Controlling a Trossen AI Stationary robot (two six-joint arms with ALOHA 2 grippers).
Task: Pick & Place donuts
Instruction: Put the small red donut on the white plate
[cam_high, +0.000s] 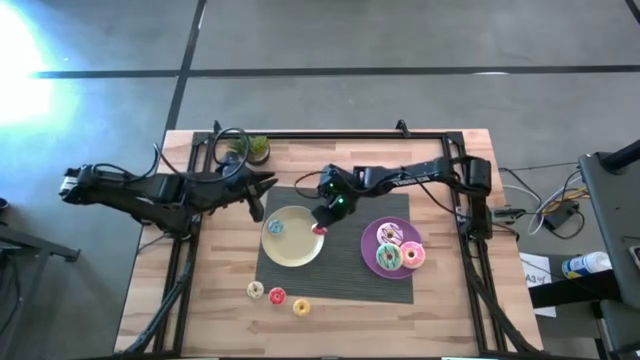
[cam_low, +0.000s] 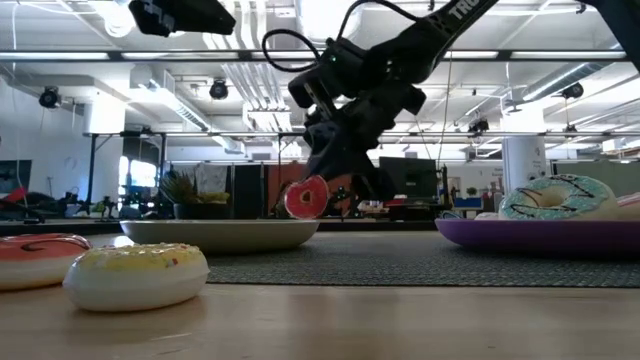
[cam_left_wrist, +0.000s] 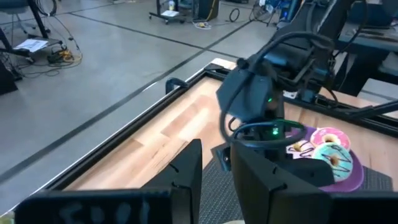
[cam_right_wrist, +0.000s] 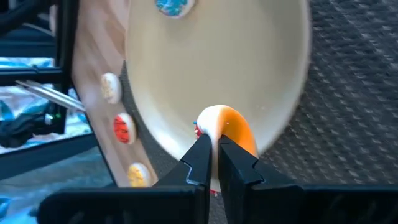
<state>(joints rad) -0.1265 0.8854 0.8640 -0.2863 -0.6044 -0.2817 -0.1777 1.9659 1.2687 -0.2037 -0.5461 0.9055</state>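
Left gripper (cam_high: 262, 187) waits with fingers parted above the table's back-left, well to the left of the right gripper; on the bare wood nearer the front lie the cream mini donut (cam_high: 255, 290), red mini donut (cam_high: 277, 296) and yellow mini donut (cam_high: 301, 307). Right gripper (cam_high: 320, 221) is clamped on the pinkish-red mini donut (cam_right_wrist: 227, 132), held on edge just above the right rim of the yellow plate (cam_high: 300, 248), with the blue mini donut (cam_high: 277, 227) on that plate to its left. To its right, the purple plate (cam_high: 375, 233) carries the three larger donuts: white-sprinkled donut (cam_high: 389, 236), green donut (cam_high: 388, 257), pink donut (cam_high: 411, 255).
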